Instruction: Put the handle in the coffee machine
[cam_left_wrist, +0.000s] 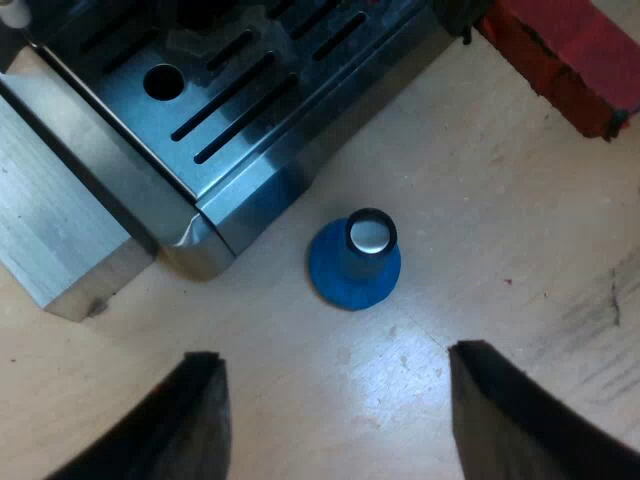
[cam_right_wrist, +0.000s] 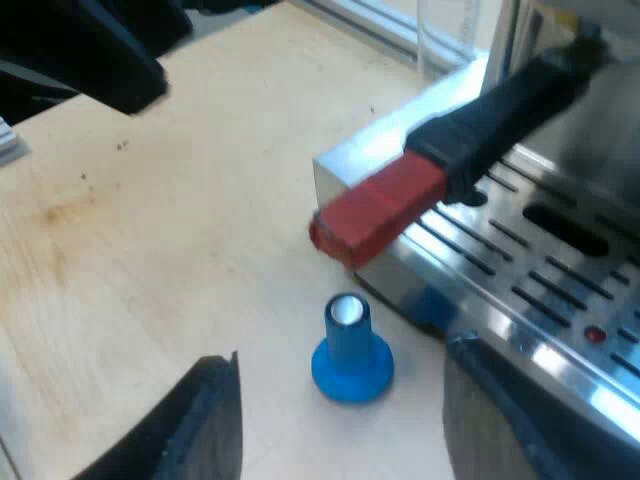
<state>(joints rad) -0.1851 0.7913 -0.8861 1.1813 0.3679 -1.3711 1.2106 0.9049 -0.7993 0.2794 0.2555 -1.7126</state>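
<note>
The holder's dark handle (cam_right_wrist: 500, 110) sticks out from the machine's front over the slotted drip tray (cam_right_wrist: 540, 290), and its red end (cam_right_wrist: 380, 215) hangs past the tray's corner. That red end (cam_left_wrist: 560, 50) also shows beyond the drip tray (cam_left_wrist: 230, 110). A blue tamper (cam_left_wrist: 355, 262) stands upright on the wooden table just off the tray's corner, below the red end (cam_right_wrist: 350, 350). My left gripper (cam_left_wrist: 335, 420) hovers open above the table near the tamper. My right gripper (cam_right_wrist: 335, 425) is open too, close to the tamper, holding nothing.
A light metal block (cam_left_wrist: 60, 230) lies against the machine's side. A clear glass (cam_right_wrist: 445, 35) stands beyond the tray's far corner. Black parts of the other arm (cam_right_wrist: 90, 50) hang over the bare wooden table (cam_right_wrist: 150, 250).
</note>
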